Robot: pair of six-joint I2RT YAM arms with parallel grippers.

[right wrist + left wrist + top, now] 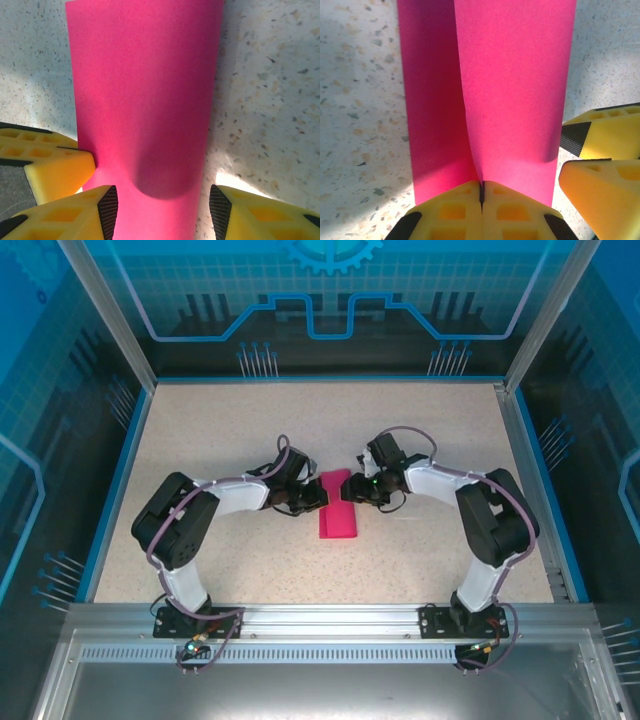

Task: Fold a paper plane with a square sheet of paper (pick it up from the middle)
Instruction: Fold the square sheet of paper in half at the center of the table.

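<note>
Square sheet of paper, folded into a long strip, is lying mid-frame on the table in the top view. Its long axis is running nearly top-to-bottom, upper end leaning slightly left. Left gripper is pinching the strip's edge, fingers fully closed; right gripper is standing partly open over the paper, not clamping it.

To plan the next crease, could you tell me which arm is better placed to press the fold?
Probably right: the right tool stands open astride the paper, while the left tool is shut pinching it.
</note>
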